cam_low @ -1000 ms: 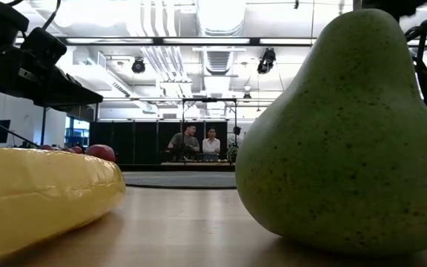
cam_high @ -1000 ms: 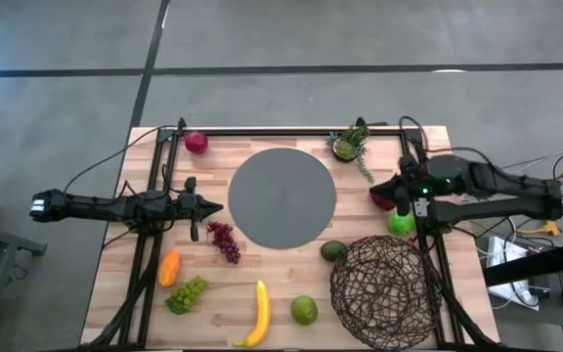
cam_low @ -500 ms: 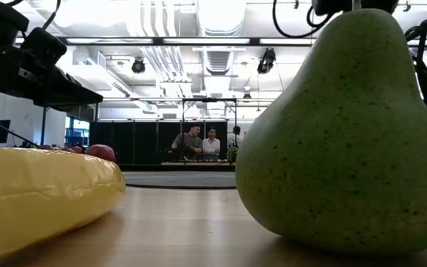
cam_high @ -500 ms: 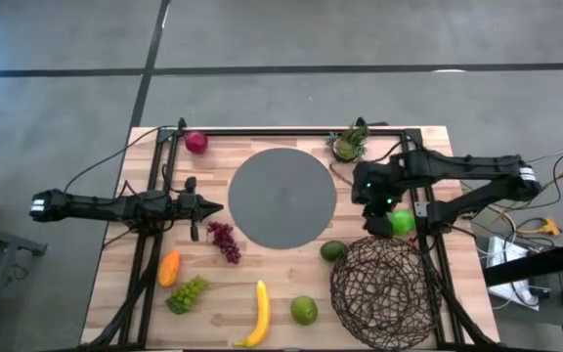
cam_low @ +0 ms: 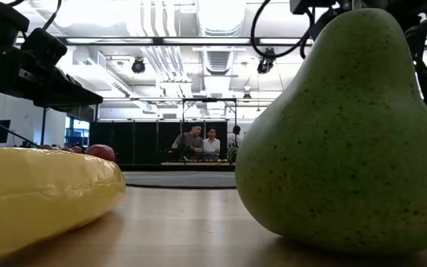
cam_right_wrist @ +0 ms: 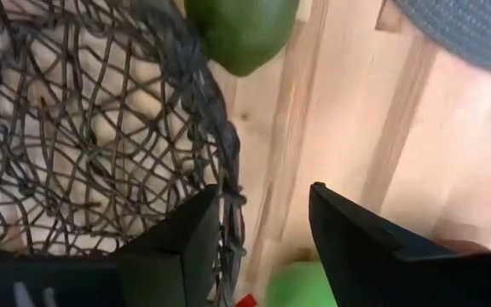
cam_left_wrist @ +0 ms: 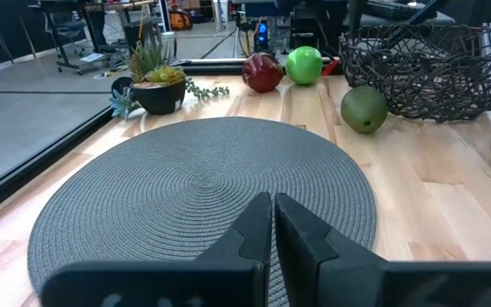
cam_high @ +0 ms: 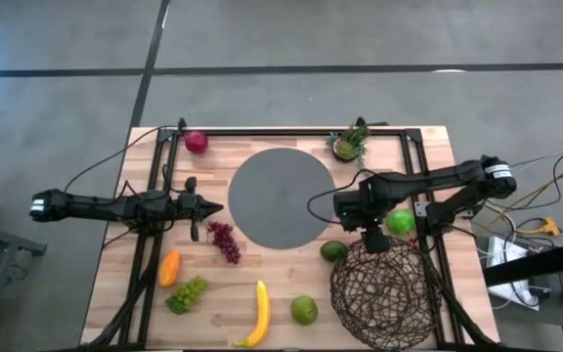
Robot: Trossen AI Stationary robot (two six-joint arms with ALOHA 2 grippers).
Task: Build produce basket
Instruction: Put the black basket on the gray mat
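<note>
The dark wire basket (cam_high: 384, 288) stands on its base at the table's near right. My right gripper (cam_high: 370, 235) hangs open over the basket's far rim (cam_right_wrist: 226, 192). In the right wrist view that rim passes close beside one finger (cam_right_wrist: 186, 243); whether they touch, I cannot tell. The avocado (cam_high: 333, 251) lies left of the basket, and the green apple (cam_high: 400, 222) sits beside the right arm. The banana (cam_high: 258, 315), a green fruit (cam_high: 304, 310), green grapes (cam_high: 188, 293), an orange piece (cam_high: 169, 267) and purple grapes (cam_high: 225, 241) lie at the near left. My left gripper (cam_high: 209, 205) waits shut at the grey mat's left edge.
The flat grey round mat (cam_high: 281, 196) fills the table's middle. A potted plant sprig (cam_high: 350, 143) stands at the far edge and a dark red fruit (cam_high: 195, 142) at the far left. A red apple (cam_left_wrist: 262, 72) sits beside the green apple (cam_left_wrist: 304, 65). Black frame rails run along both sides.
My right gripper has swung toward the table's near edge, and now stands over the basket's far rim. It has tipped to point down at the table. The fruit and the basket have stayed in place.
</note>
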